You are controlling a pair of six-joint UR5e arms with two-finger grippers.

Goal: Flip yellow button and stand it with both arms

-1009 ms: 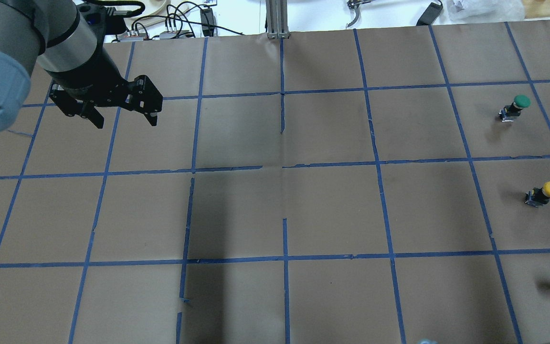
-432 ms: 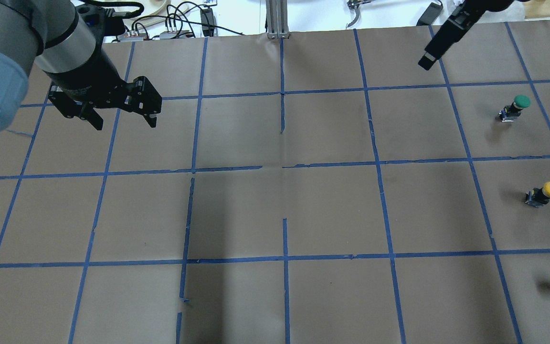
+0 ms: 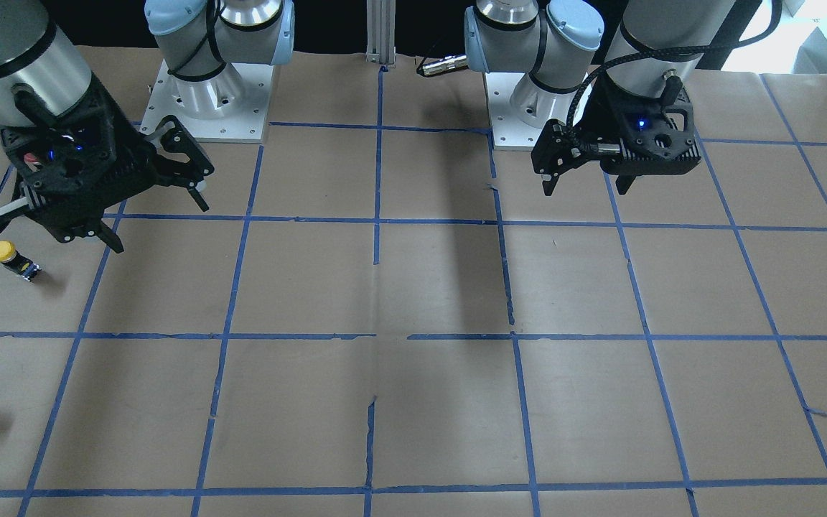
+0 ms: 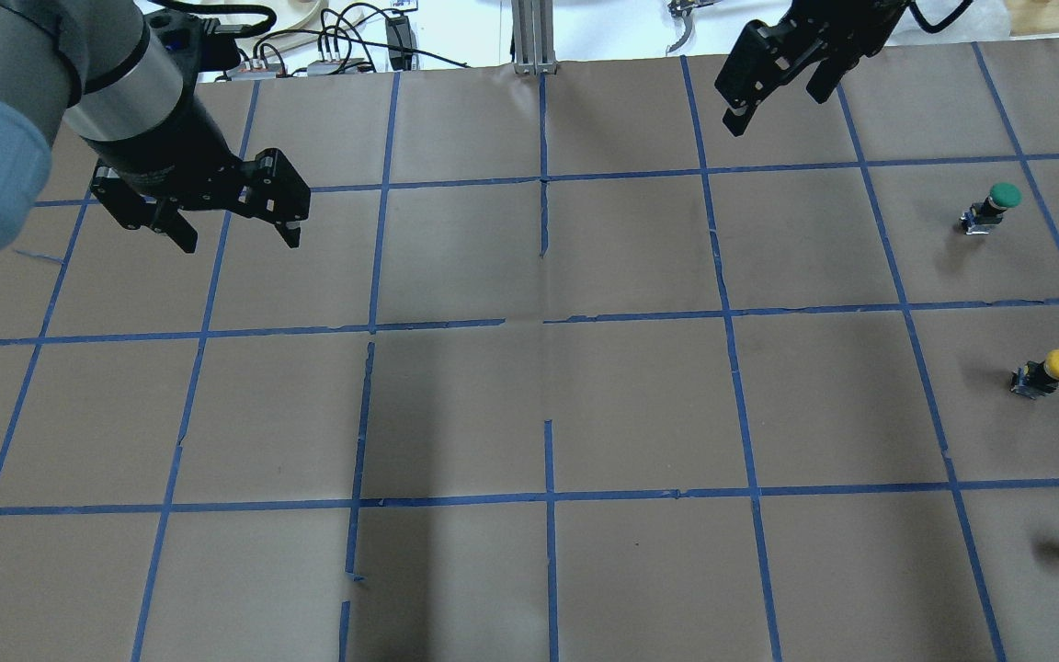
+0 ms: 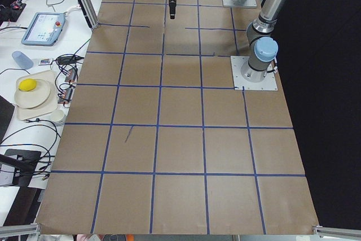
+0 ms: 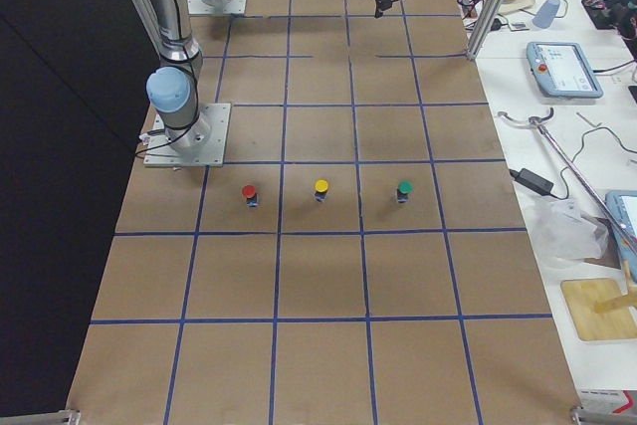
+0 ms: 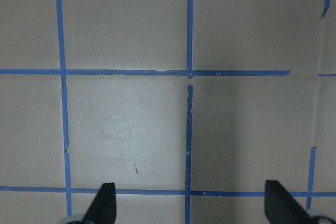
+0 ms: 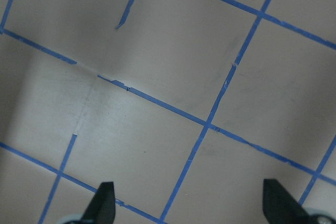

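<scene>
Left gripper [image 4: 242,241] and right gripper [image 4: 773,112] gape empty. Only the right-end view shows the red button [image 6: 249,192] whole, near the round-capped yellow button [image 6: 320,188].

Green button [image 4: 992,208] near yellow button [image 4: 1048,371] (apart)

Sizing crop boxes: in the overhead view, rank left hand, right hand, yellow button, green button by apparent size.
1. left hand, nearer the camera
2. right hand
3. yellow button and green button, alike
</scene>
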